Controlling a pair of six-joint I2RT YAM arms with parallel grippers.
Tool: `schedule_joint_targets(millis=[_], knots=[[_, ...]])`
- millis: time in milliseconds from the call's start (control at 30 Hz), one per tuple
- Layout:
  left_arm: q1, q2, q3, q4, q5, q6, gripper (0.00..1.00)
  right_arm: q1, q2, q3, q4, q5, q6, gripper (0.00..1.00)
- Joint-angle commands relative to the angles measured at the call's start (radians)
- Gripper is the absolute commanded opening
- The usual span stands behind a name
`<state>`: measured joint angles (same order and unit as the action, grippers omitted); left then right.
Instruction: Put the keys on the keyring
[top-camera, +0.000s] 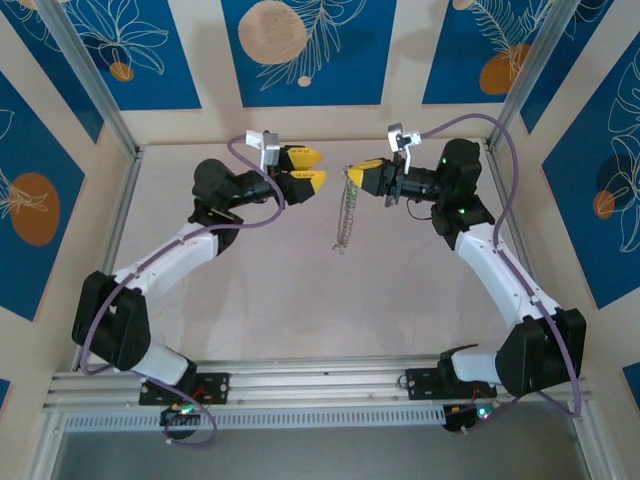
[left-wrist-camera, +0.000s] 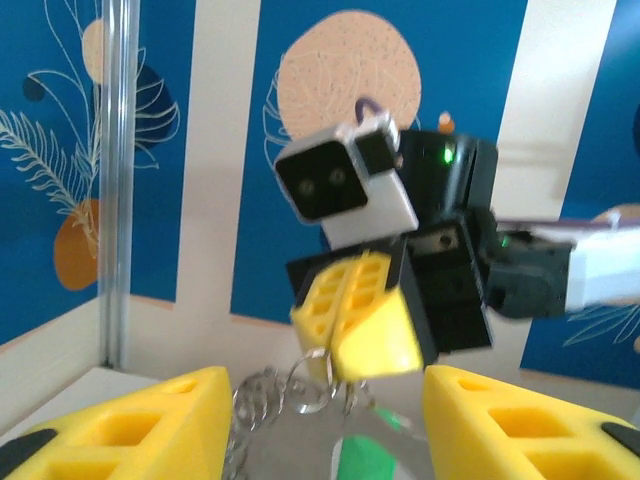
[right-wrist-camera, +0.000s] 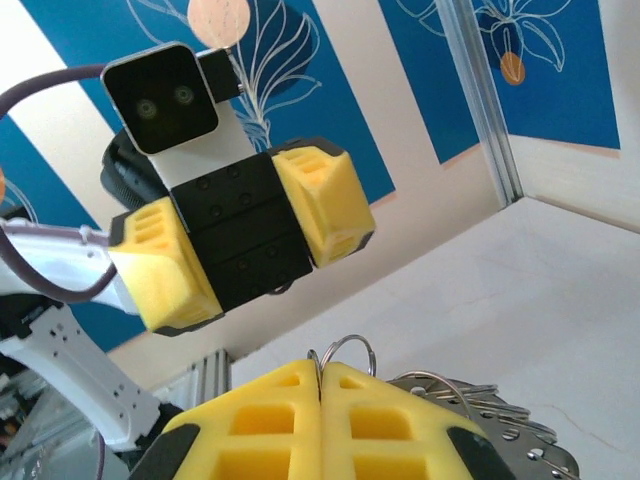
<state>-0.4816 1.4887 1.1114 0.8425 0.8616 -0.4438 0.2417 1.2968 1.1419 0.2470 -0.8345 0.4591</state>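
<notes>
Your right end effector (top-camera: 358, 175) clamps the keyring (top-camera: 346, 215) at its top so the loop hangs clear of the bench (top-camera: 250, 290). Your left end effector (top-camera: 314, 168) faces it, open.

The left arm (top-camera: 165, 258) and right arm (top-camera: 500, 268) have white link shells between bulky black joint housings, with black bases on the aluminium rail (top-camera: 320, 385). A purple cable (top-camera: 507, 170) loops along each arm, up from the rail. The left claw (top-camera: 305, 168) and right claw (top-camera: 357, 174) have yellow fingers (right-wrist-camera: 310, 205) with rectangular pockets, black screwed bodies and grey-white camera boxes (right-wrist-camera: 165, 100). Small green lights glow beside the rail.
</notes>
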Motion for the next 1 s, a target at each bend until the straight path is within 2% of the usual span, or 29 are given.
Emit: schedule_joint_targets(millis=[0,133,267,333,733,967], knots=[[0.008,-0.028,0.06,-0.264,0.088,0.163,0.54,-0.003,0.023,0.093,-0.225,-0.078,-0.167,0.0],[0.008,-0.022,0.133,-0.503,0.123,0.315,0.52,0.007,0.076,0.185,-0.389,-0.092,-0.276,0.0],[0.008,-0.012,0.182,-0.636,0.139,0.399,0.43,0.03,0.122,0.252,-0.507,-0.072,-0.358,0.0],[0.008,-0.008,0.193,-0.66,0.147,0.413,0.41,0.036,0.137,0.263,-0.518,-0.064,-0.369,0.0],[0.006,0.028,0.215,-0.697,0.171,0.438,0.4,0.067,0.167,0.263,-0.497,-0.064,-0.362,0.0],[0.002,0.043,0.214,-0.698,0.178,0.438,0.33,0.078,0.17,0.266,-0.492,-0.058,-0.361,0.0]])
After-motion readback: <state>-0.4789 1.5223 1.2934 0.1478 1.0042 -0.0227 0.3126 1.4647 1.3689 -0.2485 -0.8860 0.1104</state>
